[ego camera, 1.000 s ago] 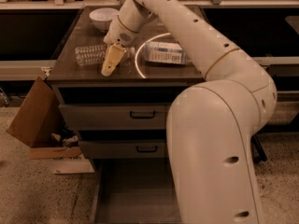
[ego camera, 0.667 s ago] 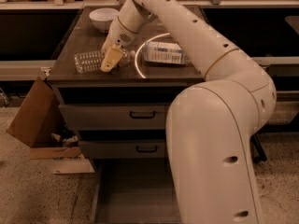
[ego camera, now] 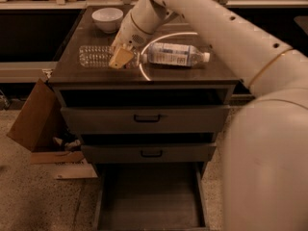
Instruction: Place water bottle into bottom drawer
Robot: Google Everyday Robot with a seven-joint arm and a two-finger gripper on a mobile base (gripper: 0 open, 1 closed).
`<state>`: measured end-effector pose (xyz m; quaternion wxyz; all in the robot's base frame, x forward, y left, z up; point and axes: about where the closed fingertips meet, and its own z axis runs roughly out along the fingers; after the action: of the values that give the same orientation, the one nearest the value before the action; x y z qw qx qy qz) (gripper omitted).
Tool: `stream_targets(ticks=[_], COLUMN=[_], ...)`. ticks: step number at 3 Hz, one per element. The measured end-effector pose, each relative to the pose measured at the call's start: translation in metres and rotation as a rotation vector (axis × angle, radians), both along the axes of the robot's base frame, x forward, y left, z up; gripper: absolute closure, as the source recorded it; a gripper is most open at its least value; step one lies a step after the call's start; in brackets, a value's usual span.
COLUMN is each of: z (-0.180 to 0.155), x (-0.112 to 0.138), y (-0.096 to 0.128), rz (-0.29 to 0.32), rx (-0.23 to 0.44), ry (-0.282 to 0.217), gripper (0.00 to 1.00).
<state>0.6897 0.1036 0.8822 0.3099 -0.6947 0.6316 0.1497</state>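
The gripper (ego camera: 120,57) hangs low over the dark cabinet top (ego camera: 192,76), at the end of the pale arm (ego camera: 216,28) that reaches in from the upper right of the camera view. Its tan tip sits at the middle of the water bottle (ego camera: 95,56). Whether it is apart or clamped on the bottle cannot be told from this view. The water bottle lies on its side on the cabinet top and stretches away to the left of the gripper, its crinkled clear body in plain sight and its middle hidden behind the tip. Just to the right of the gripper lies the labelled bottle (ego camera: 173,54), also on its side, with its white cap pointing away from the gripper. Behind the gripper and a little to its left, near the back edge of the top, stands a white bowl (ego camera: 107,18), apart from both bottles. Directly below the gripper are the two shallow drawers (ego camera: 147,120) with black handles. Below them, well under the gripper at floor level, the bottom drawer (ego camera: 108,196) is pulled out toward the camera. Down and to the left of the gripper, a cardboard box (ego camera: 33,117) leans beside the cabinet.
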Motion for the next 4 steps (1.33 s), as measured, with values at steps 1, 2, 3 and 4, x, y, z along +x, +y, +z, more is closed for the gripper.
stream_targets(ticks=[1,2,3,4], z=[0.032,0.028,-0.010,-0.010], x=[-0.041,-0.093,-0.110,-0.110], y=[-0.038,-0.070,-0.082,-0.082], rz=[-0.091,-0.179,-0.181,-0.181], rx=[0.033,0.059,0.010,0.010], ry=[-0.059,-0.018,0.039,0.039], gripper=[1.00,1.00,1.00,1.00])
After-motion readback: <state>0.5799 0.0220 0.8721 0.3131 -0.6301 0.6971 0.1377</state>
